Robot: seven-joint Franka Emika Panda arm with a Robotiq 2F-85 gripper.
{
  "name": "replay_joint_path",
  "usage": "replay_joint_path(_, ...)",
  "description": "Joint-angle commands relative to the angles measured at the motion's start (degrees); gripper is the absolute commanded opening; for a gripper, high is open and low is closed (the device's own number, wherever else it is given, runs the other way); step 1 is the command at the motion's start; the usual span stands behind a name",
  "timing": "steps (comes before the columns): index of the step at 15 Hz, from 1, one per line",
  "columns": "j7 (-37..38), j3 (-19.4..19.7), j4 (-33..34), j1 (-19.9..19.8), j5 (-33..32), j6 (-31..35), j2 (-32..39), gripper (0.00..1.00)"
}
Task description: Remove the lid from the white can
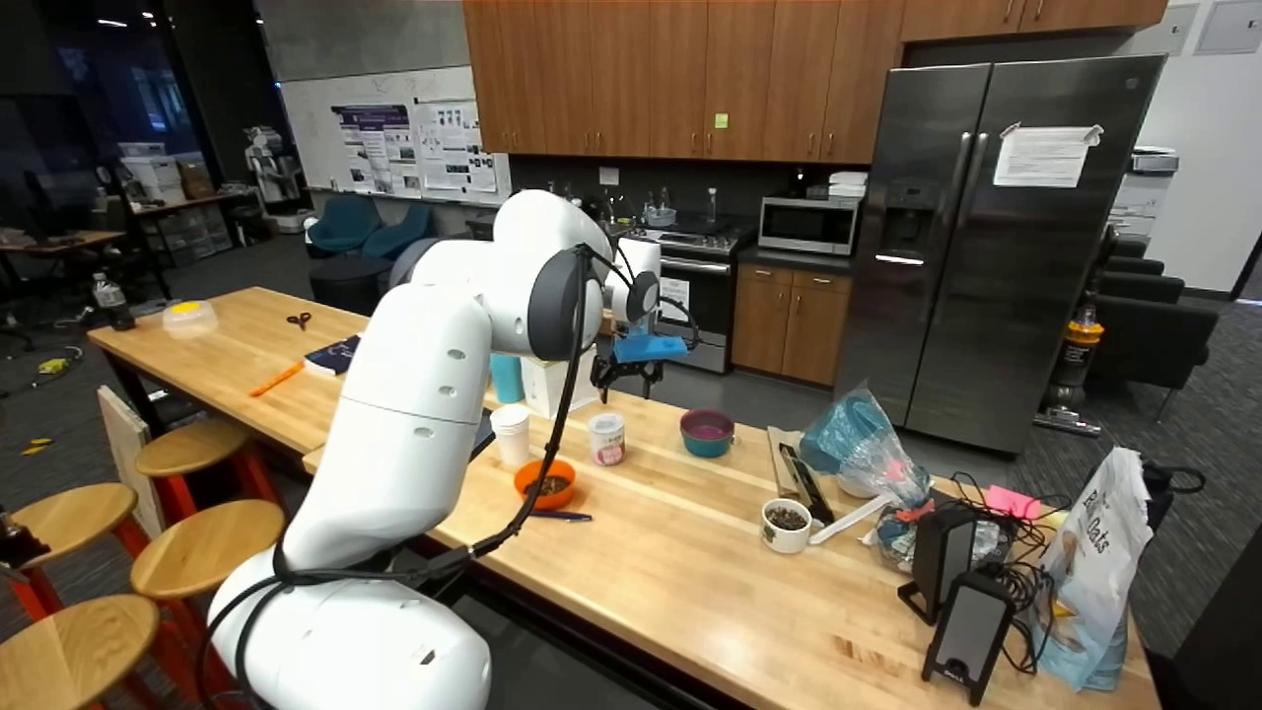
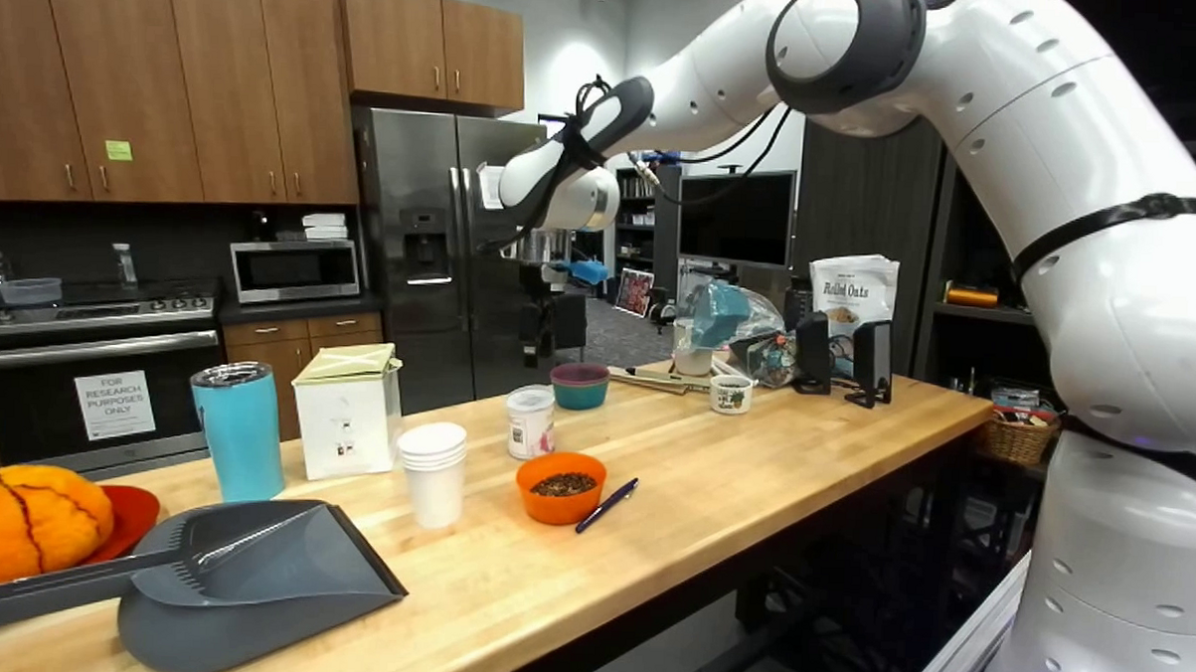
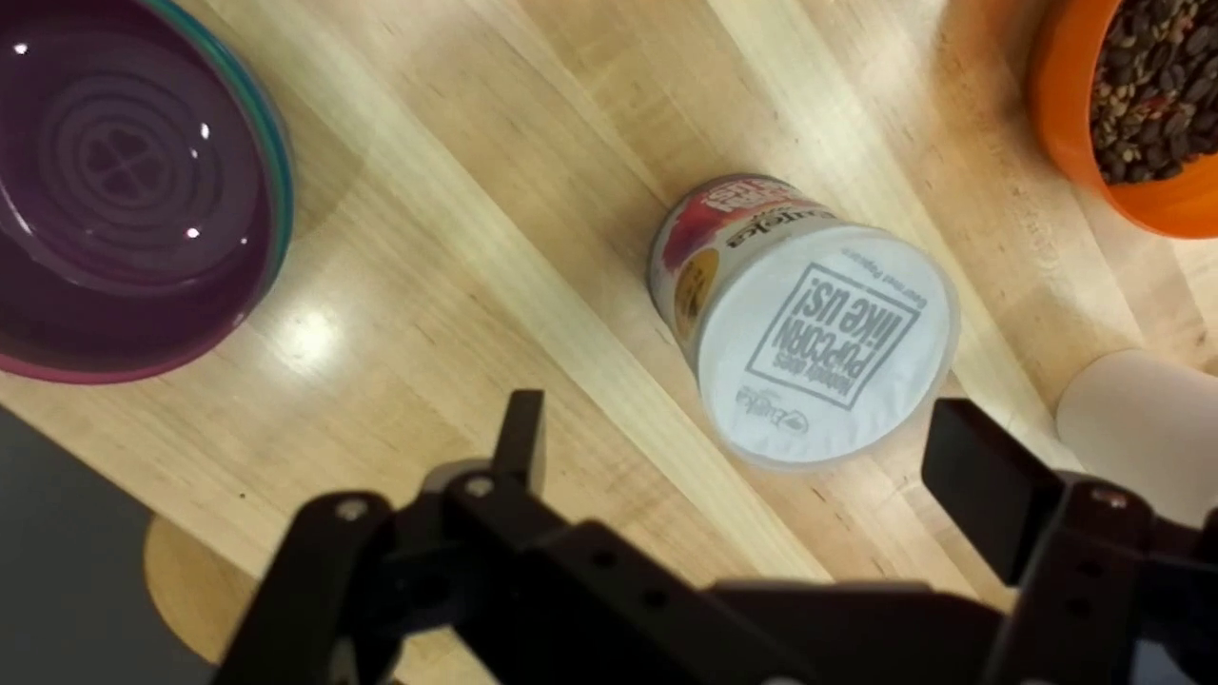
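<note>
The white can (image 1: 606,441) stands upright on the wooden table and also shows in an exterior view (image 2: 530,423). In the wrist view its printed side (image 3: 709,238) is red, white and yellow. Its pale round lid (image 3: 828,342) is on top, with grey upside-down print. My black gripper (image 1: 625,387) is above the table, higher than the can and apart from it. In the wrist view the gripper (image 3: 747,455) has its fingers wide apart with nothing between them; the lid lies just beyond the fingertips, between their lines. In an exterior view the gripper (image 2: 533,339) is seen edge-on.
Near the can are a purple and teal bowl (image 1: 707,434), an orange bowl of seeds (image 2: 561,489), stacked white cups (image 2: 434,475), a pen (image 2: 607,505) and a white box (image 2: 346,417). A blue tumbler (image 2: 238,433) and grey dustpan (image 2: 251,583) stand farther off.
</note>
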State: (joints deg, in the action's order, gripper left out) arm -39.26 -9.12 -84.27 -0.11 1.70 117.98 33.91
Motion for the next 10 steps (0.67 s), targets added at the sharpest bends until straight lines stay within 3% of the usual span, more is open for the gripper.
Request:
replay_joint_path(1, -2.5, -1.3, 3.9, -0.2, 1.0, -1.7, 2.8, 1.00)
replay_joint_path(10, -1.5, -1.4, 7.4, 1.4, -0.2, -2.9, 6.5, 1.00)
